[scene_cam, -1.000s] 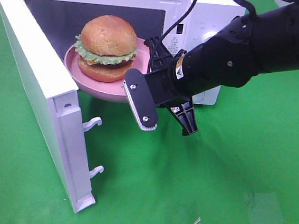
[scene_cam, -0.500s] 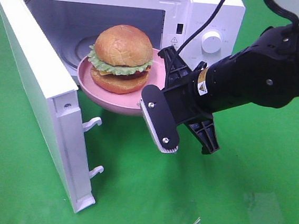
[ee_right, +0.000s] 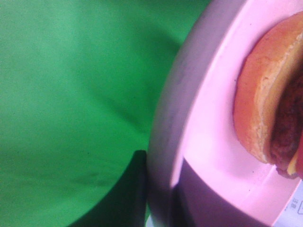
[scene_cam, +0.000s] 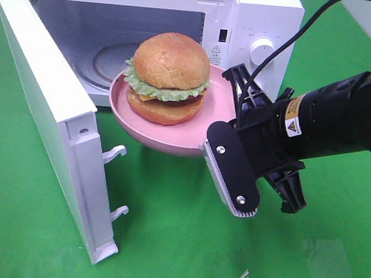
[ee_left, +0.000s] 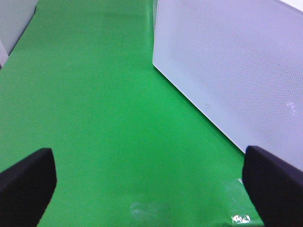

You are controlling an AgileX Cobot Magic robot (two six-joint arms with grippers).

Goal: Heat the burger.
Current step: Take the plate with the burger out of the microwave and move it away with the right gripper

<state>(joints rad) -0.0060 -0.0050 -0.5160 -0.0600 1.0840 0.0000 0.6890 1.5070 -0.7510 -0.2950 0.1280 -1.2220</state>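
The burger [scene_cam: 168, 78], with its glossy domed bun and frilly lettuce, sits on a round pink plate [scene_cam: 134, 111]. The plate hangs in the air just in front of the open white microwave [scene_cam: 259, 18]. My right gripper [scene_cam: 222, 129] is shut on the plate's right rim. In the right wrist view the plate [ee_right: 213, 123] fills the right half of the frame, with the bottom bun of the burger [ee_right: 260, 109] at its edge. My left gripper [ee_left: 149, 189] is open over bare green cloth, with nothing between its fingers, and it is out of the exterior high view.
The microwave door [scene_cam: 38, 98] stands swung out to the left, with its latch hooks facing the plate. A glass turntable [scene_cam: 108, 59] lies bare inside the cavity. The microwave's perforated white side [ee_left: 227, 71] is close beside the left gripper. Green cloth covers the table.
My right gripper has carried the plate and burger to the right and forward, from the mouth of the microwave cavity to a spot in front of it. The left gripper's view has no earlier frame.
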